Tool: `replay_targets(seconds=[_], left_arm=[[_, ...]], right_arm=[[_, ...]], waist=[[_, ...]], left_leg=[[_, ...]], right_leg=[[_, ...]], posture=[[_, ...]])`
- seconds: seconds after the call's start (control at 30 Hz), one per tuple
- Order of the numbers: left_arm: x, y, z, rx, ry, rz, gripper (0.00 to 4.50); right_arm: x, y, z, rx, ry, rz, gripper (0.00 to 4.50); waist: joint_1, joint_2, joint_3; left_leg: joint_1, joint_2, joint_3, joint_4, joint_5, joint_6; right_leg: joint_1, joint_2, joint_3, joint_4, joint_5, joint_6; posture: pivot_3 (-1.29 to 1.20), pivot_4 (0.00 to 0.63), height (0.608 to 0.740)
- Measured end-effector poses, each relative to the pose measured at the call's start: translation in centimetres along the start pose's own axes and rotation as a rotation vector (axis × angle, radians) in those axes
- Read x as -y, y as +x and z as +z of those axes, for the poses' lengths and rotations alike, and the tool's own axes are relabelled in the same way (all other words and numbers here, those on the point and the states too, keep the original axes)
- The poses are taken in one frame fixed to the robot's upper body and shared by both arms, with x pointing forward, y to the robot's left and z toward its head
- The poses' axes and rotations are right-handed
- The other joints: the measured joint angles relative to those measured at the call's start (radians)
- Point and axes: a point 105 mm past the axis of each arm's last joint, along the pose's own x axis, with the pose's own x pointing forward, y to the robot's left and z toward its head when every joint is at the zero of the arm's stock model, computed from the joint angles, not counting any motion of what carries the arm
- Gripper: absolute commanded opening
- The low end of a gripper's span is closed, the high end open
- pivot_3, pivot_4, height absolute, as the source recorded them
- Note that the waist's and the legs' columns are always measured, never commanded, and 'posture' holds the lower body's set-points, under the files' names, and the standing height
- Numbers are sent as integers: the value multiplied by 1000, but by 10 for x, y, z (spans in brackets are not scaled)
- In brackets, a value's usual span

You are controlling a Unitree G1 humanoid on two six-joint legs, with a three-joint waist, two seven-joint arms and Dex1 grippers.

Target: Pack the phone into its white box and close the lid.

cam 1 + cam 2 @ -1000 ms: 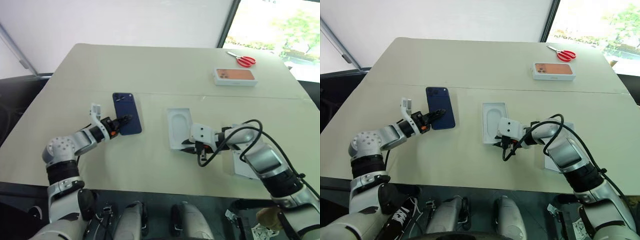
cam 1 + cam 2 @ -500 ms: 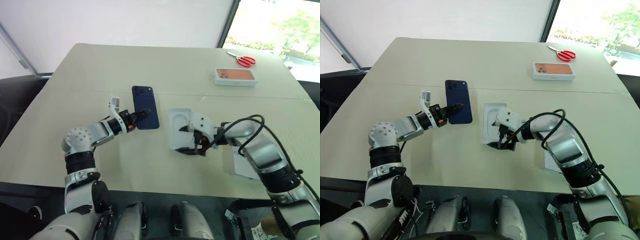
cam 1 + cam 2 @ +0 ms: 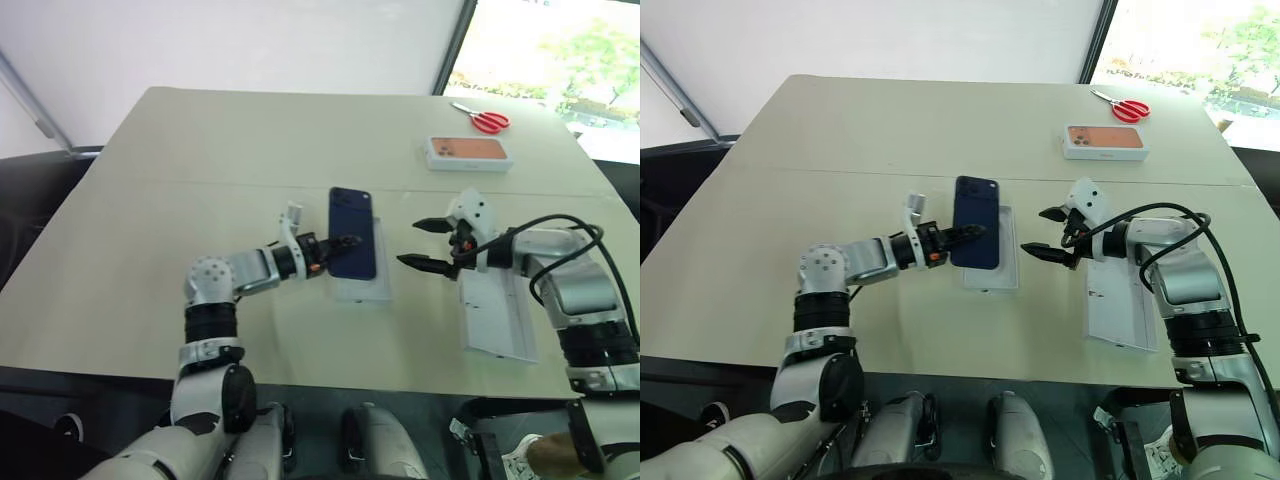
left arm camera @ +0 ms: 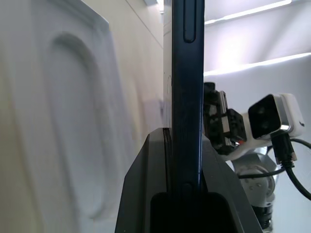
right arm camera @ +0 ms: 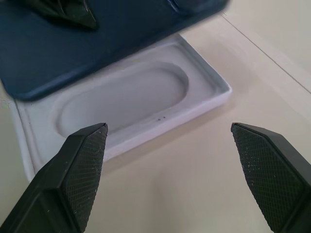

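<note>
Left eye view, centre of frame: the left gripper [image 3: 340,243] is clamped on the phone [image 3: 353,245], a slim dark navy-blue handset held roughly flat above the table [image 3: 200,150], its glossy back facing the camera and its black camera cluster at the upper corner. Directly beneath and partly hidden by the phone lies the flat white insert [image 3: 366,288] with an oval recess, resting on the table. Right of centre, the right gripper [image 3: 425,244] hovers with its 2 black fingers spread wide and nothing between them, pointing toward the phone and apart from it. Lower right of the frame: a white box part [image 3: 495,320] lies flat on the table below the right forearm; whether it is the tray or the lid cannot be told. Upper right: a white box with an orange phone picture [image 3: 470,153], and above it red-handled scissors [image 3: 482,118]. Left wrist view: the 2 fingers [image 4: 146,194] grip the phone's thin edge. Right wrist view: the oval recess lies beyond the left of the 2 open fingertips [image 5: 80,165].
</note>
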Motion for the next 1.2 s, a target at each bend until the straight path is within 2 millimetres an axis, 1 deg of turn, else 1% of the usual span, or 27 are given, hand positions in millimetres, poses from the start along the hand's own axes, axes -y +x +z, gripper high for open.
replay_targets(seconds=[0.1,0.17,0.37,0.53,0.6,0.63,0.73,0.77,0.83,0.87,1.0,1.2], left_arm=[[0,7,-10,-35,-23,4,0],[0,10,-12,-34,-31,14,0],[-7,12,-7,6,-20,67,0],[-13,11,-8,11,-20,96,0],[-13,11,-8,10,-21,96,996],[-13,11,-8,11,-22,97,1351],[-15,12,-10,3,-36,97,2836],[-12,13,-10,3,-35,85,3372],[-8,15,-8,2,-25,73,4285],[-6,16,-7,2,-23,64,4446],[-6,15,-7,-4,-13,69,4446],[-5,13,-7,-21,10,74,4446]], right_arm=[[-2,4,-1,-8,-18,-1,4254],[-1,4,-1,-8,-24,-10,4254],[-1,7,-2,-13,-34,-19,4254],[0,9,-3,-21,-44,-26,4254],[1,9,-3,-19,-45,-32,4309],[2,9,-3,-18,-45,-33,4309],[3,9,-4,-23,-46,-39,4309],[3,9,-4,-25,-45,-40,4309],[3,9,-4,-25,-45,-39,4309],[3,9,-4,-26,-46,-38,4309],[3,10,-4,-21,-41,-38,4309],[6,14,12,26,-42,-46,4309]], waist=[[0,0,0],[1,0,0],[6,0,0],[8,0,0],[8,0,0],[8,0,0],[8,0,0],[8,0,0],[8,0,0],[8,0,0],[4,0,0],[3,0,0]], left_leg=[[0,0,0,1,0,-1],[0,0,0,1,0,-1],[0,0,0,1,2,-4],[0,0,0,1,3,-5],[0,0,0,2,3,-5],[0,0,0,2,3,-5],[0,0,0,2,3,-5],[0,0,0,2,3,-5],[0,0,0,2,3,-5],[1,0,0,2,3,-5],[2,0,0,2,3,-5],[2,1,0,1,4,-8]], right_leg=[[0,0,0,1,0,0],[0,1,0,1,0,0],[0,1,0,1,0,1],[0,1,0,1,0,1],[0,1,0,1,0,1],[0,1,0,1,0,1],[0,1,0,1,0,1],[0,1,0,1,0,1],[1,1,0,1,0,1],[2,1,0,1,0,1],[2,1,0,2,0,1],[2,1,0,2,0,1]], posture=[[0,150,740],[0,150,740],[0,150,740],[0,150,740],[0,150,740],[0,150,740],[0,150,740],[0,150,740],[0,150,740],[0,150,740],[0,150,740],[0,150,740]])
